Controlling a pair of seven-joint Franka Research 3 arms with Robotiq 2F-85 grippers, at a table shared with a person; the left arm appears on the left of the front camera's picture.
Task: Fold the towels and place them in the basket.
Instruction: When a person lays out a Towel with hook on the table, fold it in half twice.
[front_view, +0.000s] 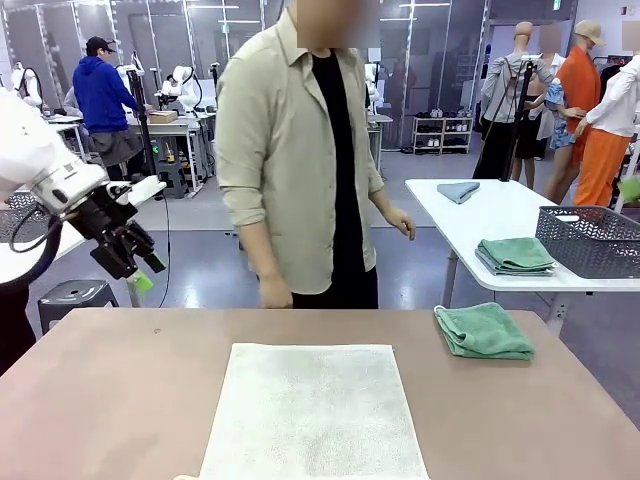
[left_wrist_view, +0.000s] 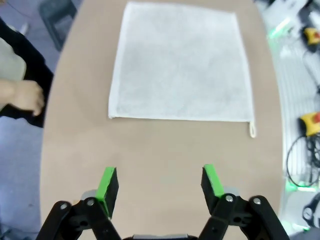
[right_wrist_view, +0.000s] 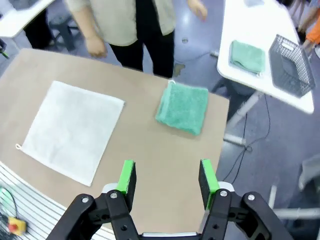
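Observation:
A cream-white towel (front_view: 312, 410) lies spread flat in the middle of the brown table (front_view: 120, 400). A mint green towel (front_view: 484, 330) sits folded at the table's far right. The dark wire basket (front_view: 592, 240) stands on a separate white table (front_view: 500, 215) to the right. My left gripper (front_view: 140, 270) hangs open above the table's far left corner. In the left wrist view the left gripper (left_wrist_view: 160, 182) is open over bare table short of the white towel (left_wrist_view: 180, 62). My right gripper (right_wrist_view: 166, 180) is open, high above the green towel (right_wrist_view: 182, 107) and the white towel (right_wrist_view: 72, 130).
A person (front_view: 295, 150) stands at the far edge, hands down; one hand (left_wrist_view: 25, 97) is near the table edge. On the white table lie another folded green towel (front_view: 515, 255) and a grey-blue cloth (front_view: 458, 190) beside the basket (right_wrist_view: 292, 65).

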